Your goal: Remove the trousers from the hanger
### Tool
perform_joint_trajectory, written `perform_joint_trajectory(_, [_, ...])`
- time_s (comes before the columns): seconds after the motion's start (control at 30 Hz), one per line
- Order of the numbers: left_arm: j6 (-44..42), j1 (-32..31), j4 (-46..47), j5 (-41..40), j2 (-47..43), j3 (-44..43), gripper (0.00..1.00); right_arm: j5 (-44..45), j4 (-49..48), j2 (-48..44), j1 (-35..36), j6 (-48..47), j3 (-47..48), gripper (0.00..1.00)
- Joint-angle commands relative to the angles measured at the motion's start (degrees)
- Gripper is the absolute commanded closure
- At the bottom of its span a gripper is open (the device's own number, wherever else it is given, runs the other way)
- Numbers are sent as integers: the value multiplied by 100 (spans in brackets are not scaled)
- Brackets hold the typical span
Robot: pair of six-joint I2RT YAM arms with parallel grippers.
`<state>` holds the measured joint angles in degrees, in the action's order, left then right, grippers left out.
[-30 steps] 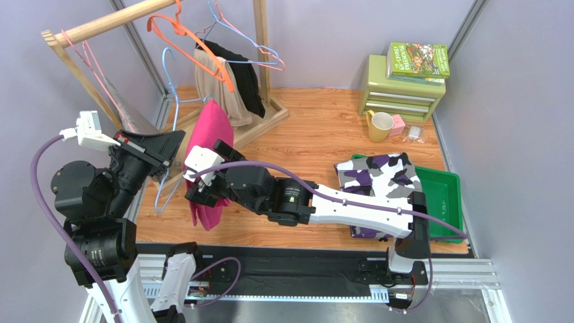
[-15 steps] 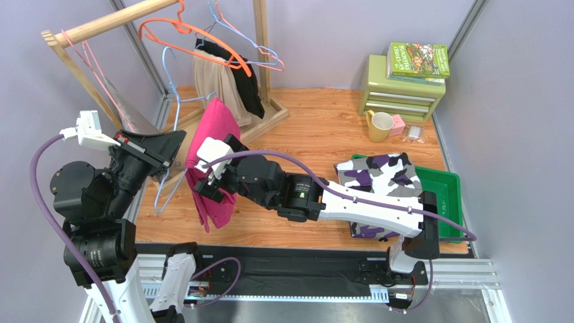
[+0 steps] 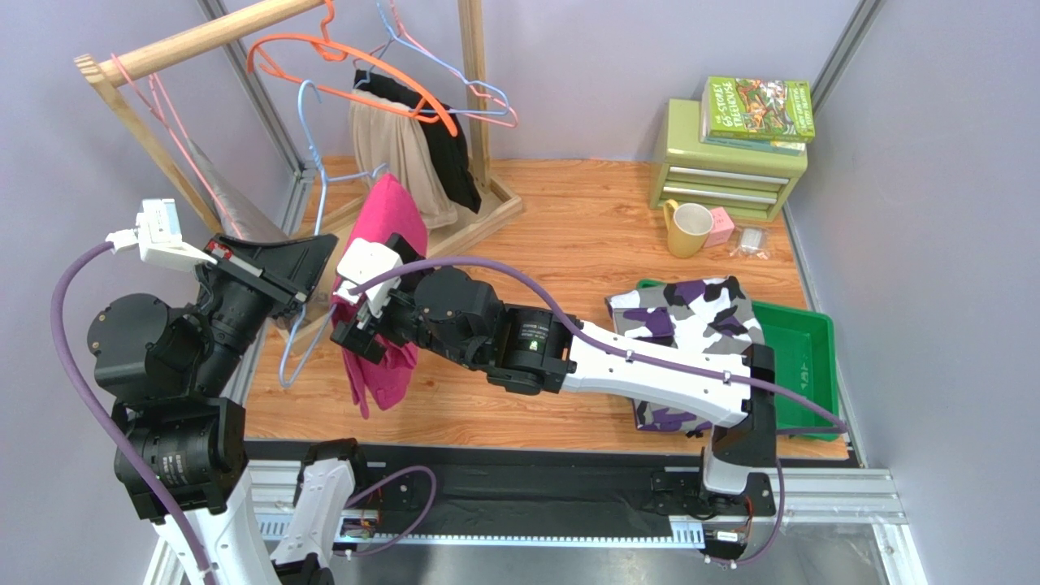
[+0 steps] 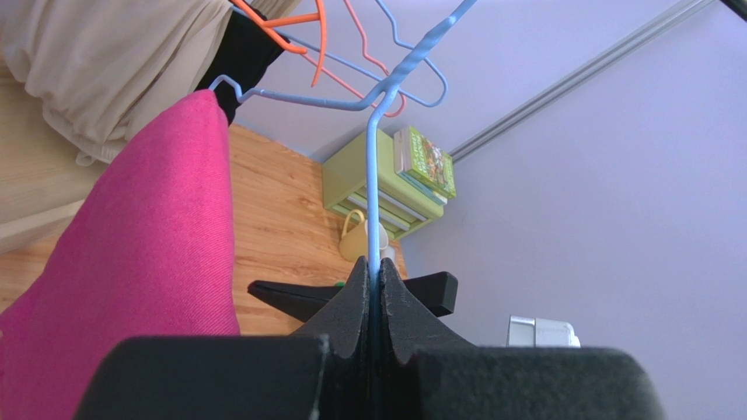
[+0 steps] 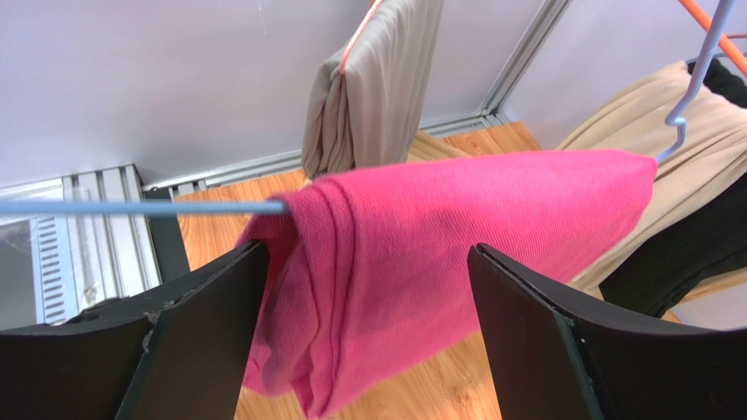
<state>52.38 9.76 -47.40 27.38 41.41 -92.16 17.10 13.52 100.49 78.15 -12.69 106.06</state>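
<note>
Right wrist, magenta trousers [image 5: 456, 236] folded, draped over blue hanger [image 5: 131, 208]

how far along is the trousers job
Done: the camouflage trousers lie partly on the green tray. In hand: the left gripper clamps the blue hanger, and the right gripper is open around the pink trousers draped over it. Left: pull them off.

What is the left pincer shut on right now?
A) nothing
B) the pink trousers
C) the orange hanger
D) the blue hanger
D: the left wrist view shows the left pincer shut on the blue hanger, with the pink trousers hanging beside it, ungripped.
</note>
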Motion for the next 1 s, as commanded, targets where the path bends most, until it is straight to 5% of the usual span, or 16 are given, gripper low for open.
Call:
perform_joint_trajectory(0.0, [53, -53, 1075, 101, -98, -276, 100, 126, -69, 155, -89, 100, 459, 11])
perform_joint_trajectory(0.6, [-9, -115, 1066, 57, -89, -294, 100, 4, -262, -793, -362, 346, -823, 12])
perform_joint_trajectory(0.97, [35, -149, 1110, 128, -63, -303, 100, -514, -192, -838, -599, 548, -824, 11])
